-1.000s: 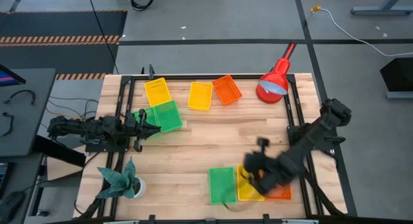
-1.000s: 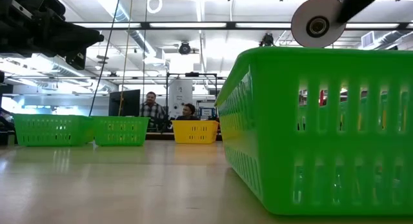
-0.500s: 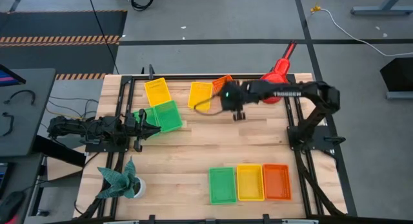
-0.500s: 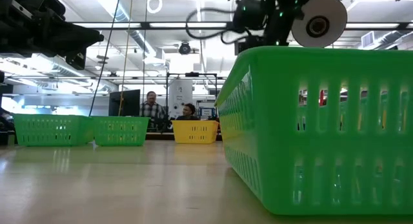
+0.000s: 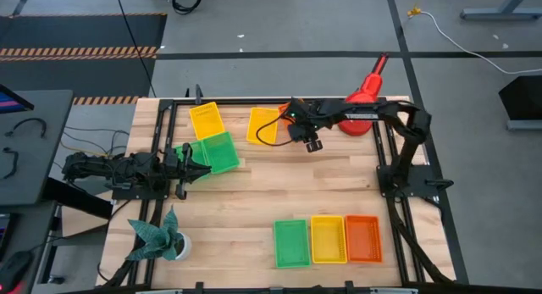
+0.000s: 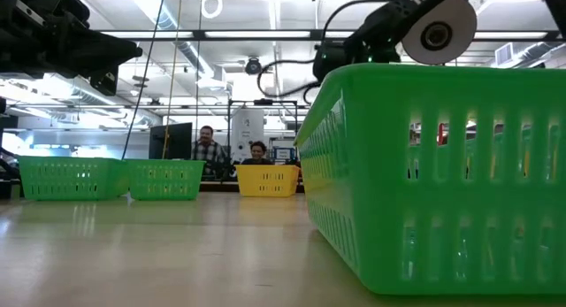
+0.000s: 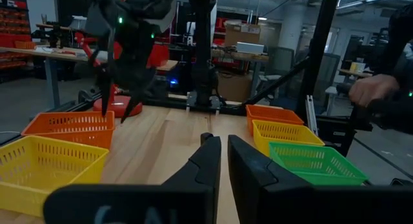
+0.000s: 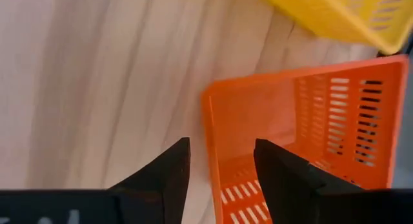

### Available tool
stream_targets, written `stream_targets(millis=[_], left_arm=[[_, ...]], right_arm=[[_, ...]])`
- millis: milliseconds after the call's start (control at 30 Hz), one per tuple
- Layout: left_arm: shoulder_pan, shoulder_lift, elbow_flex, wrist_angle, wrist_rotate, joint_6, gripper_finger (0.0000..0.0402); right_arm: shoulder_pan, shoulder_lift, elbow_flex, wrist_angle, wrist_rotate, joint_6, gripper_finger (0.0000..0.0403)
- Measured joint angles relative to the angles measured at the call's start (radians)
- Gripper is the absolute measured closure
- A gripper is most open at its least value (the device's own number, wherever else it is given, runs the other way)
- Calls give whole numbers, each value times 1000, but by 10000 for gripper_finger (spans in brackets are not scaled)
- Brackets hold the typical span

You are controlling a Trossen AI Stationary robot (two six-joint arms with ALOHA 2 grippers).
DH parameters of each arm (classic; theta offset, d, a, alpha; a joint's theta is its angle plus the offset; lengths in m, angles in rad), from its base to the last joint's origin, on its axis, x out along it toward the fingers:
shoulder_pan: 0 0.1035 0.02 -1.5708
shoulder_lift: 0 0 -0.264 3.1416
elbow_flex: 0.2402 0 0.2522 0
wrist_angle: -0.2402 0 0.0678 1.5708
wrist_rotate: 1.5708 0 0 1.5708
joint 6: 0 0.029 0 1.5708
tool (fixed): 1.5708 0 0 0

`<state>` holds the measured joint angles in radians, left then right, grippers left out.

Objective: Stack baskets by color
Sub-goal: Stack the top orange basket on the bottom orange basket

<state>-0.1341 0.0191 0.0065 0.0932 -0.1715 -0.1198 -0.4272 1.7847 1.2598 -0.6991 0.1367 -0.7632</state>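
My right gripper (image 5: 312, 143) hangs open, pointing steeply down, over the near corner of the far orange basket (image 8: 303, 133), touching nothing. The basket's rim stands in line with the gap between the fingers, lower down. My arm hides most of this basket in the high view; the left wrist view shows the gripper (image 7: 119, 104) above it (image 7: 71, 127). A yellow basket (image 5: 262, 124) sits beside it. Another yellow basket (image 5: 207, 120) and a green one (image 5: 220, 152) lie at far left. Green (image 5: 291, 242), yellow (image 5: 328, 239) and orange (image 5: 363, 238) baskets line the near edge. My left gripper (image 5: 199, 158) rests shut at the left.
A red desk lamp (image 5: 360, 108) stands at the far right, close behind my right arm. A folded green paper plant (image 5: 161, 235) sits at the near left corner. Bare wood lies in the table's middle (image 5: 288, 184). People (image 6: 208, 148) show in the room beyond the table.
My right gripper has swung from the near right corner, over the yellow and orange baskets there, across to the far edge. It now hangs over the far orange basket, shifted a little toward the left in the last half second. The near orange basket lies uncovered beside the yellow one.
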Motion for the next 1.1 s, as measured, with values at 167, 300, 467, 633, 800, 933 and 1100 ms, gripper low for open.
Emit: stream_targets(millis=[167,300,467,633,800,933,1100], left_arm=[[0,0,0,0,0,0,372],[0,0,0,-1,0,0,367],[0,0,0,3,0,0,363],[0,0,0,0,0,0,368],[0,0,0,0,0,0,372],[0,0,0,0,0,0,368],[0,0,0,0,0,0,363]], right_arm=[[-1,64,0,8,32,-25,232],[-6,80,0,11,33,-20,276],[20,80,0,-9,31,21,383],[111,37,14,-96,123,192,390],[269,-46,85,-283,205,455,393],[411,-93,159,-424,209,685,394],[609,-110,231,-484,162,905,394]])
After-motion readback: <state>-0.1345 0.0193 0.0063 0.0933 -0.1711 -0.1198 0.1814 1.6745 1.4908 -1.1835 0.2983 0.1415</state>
